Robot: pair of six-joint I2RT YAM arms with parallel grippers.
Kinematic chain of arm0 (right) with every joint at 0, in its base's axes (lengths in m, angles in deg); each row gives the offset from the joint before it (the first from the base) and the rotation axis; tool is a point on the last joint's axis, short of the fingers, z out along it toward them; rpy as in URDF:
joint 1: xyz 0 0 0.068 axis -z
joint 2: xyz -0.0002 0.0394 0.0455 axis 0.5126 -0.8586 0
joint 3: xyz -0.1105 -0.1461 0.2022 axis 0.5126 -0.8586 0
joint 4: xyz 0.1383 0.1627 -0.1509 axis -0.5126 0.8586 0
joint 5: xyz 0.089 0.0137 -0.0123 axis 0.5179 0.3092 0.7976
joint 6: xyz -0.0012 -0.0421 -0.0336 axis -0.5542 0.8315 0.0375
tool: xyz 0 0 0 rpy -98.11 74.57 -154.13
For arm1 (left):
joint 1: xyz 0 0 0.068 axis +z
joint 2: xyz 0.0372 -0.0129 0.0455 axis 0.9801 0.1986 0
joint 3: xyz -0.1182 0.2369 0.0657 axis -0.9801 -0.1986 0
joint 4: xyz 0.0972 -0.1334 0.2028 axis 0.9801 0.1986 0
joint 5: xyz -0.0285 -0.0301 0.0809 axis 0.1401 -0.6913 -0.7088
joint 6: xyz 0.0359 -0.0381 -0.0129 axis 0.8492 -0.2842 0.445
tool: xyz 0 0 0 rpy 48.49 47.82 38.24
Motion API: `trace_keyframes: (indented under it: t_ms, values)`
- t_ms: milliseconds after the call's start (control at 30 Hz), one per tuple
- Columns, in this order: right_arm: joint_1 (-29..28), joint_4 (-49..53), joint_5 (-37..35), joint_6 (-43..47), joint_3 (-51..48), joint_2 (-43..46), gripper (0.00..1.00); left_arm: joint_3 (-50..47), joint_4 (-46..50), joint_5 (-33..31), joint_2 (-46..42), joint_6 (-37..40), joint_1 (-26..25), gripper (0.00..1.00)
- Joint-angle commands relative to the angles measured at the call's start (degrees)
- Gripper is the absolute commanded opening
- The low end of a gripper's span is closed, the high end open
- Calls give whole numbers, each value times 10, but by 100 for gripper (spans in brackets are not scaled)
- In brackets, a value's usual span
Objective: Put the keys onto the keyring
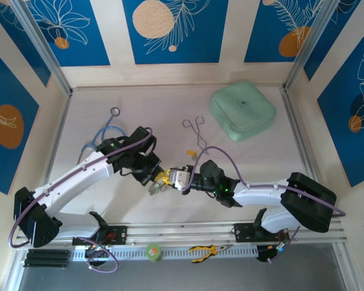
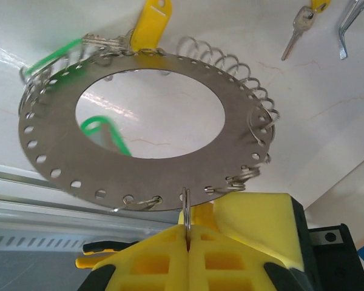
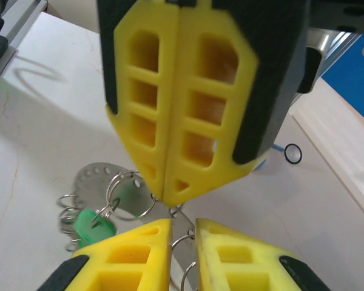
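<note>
The keyring (image 2: pixel 60 151), a flat silvery disc with a holed rim and many small wire rings, hangs above the table. My left gripper (image 2: pixel 188 227) is shut on one small wire ring at its near rim. A yellow-headed key (image 2: pixel 150 24) and green-headed keys (image 2: pixel 103 130) hang from it. In the right wrist view my right gripper (image 3: pixel 183 224) stands open, its fingers either side of the keyring's rim (image 3: pixel 97 176), just under the shut left fingers (image 3: pixel 188 121). A green key head (image 3: pixel 94 224) hangs beside them. One loose yellow-headed key (image 2: pixel 298 27) lies on the table.
Silver forceps (image 1: pixel 195 130) lie behind the grippers. A blue-tubed stethoscope (image 1: pixel 103 130) is at the back left, and a mint-green pouch (image 1: pixel 241 111) at the back right. Yellow-handled pliers (image 1: pixel 206 250) and a green ball (image 1: pixel 153 251) rest on the front rail.
</note>
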Motion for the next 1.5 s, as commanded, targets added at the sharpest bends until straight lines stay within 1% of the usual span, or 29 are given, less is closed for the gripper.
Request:
trace_keyframes:
  t_ms: [0,300,567,833,1100,1233,1300,1367,1400,1433,1467]
  values:
    - [-6,-41,-14,-9,15,-12,20,-12,-15,28,-17,-98,3,0]
    - [-13,-56,-3,-18,11,-27,23,-19,-25,31,-22,-111,3,0]
    - [-14,-51,1,-26,-12,-13,23,-25,-28,33,-23,-109,4,0]
    - [-16,-65,-4,-33,-4,-29,22,-25,-29,32,-25,-113,3,0]
    - [-17,-96,-13,-50,14,-62,12,-27,-32,30,-32,-125,4,0]
    - [-16,-105,-18,-57,16,-69,0,-36,-44,33,-36,-135,4,0]
    - [-13,-105,-15,-61,16,-69,0,-40,-51,31,-40,-139,3,0]
    - [-10,-104,-9,-64,15,-67,0,-53,-77,10,-54,-141,3,0]
    - [-9,-102,-6,-64,14,-65,0,-63,-91,-6,-65,-142,4,14]
    - [-9,-96,-4,-64,13,-63,0,-73,-105,-36,-79,-135,6,31]
    - [-7,-89,-2,-64,12,-60,0,-78,-111,-79,-96,-118,8,45]
